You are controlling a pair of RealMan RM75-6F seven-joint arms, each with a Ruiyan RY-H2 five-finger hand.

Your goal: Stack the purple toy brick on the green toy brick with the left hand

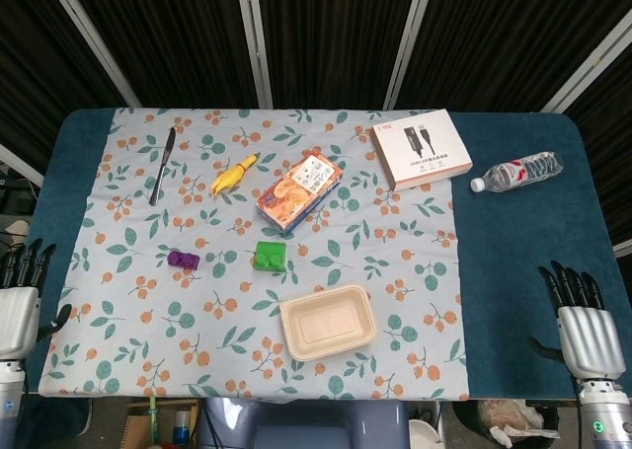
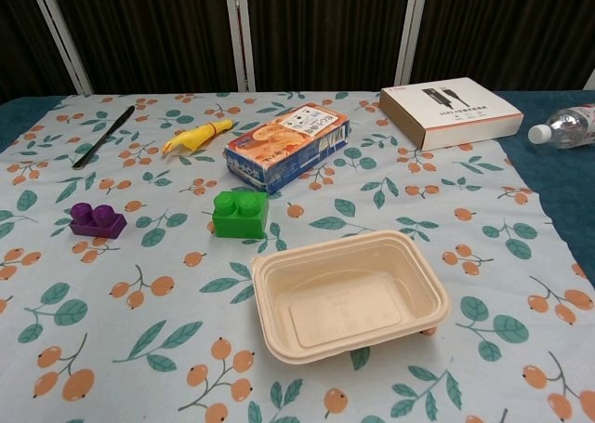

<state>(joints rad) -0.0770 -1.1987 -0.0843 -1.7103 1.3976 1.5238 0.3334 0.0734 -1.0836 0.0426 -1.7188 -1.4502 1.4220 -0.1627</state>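
A small purple toy brick (image 1: pixel 183 260) (image 2: pixel 97 219) lies on the flowered cloth, left of centre. The green toy brick (image 1: pixel 270 256) (image 2: pixel 240 212) stands a short way to its right, apart from it. My left hand (image 1: pixel 19 306) hangs off the table's near left edge, fingers straight and spread, holding nothing, well away from the purple brick. Off the near right edge, my right hand (image 1: pixel 583 328) is likewise flat and empty. The chest view shows neither hand.
A beige food tray (image 1: pixel 328 322) (image 2: pixel 349 293) sits in front of the green brick. Behind it lie a snack box (image 1: pixel 298 190), a yellow toy (image 1: pixel 233 174) and a black table knife. A white box (image 1: pixel 421 148) and a water bottle (image 1: pixel 516 172) lie at the far right.
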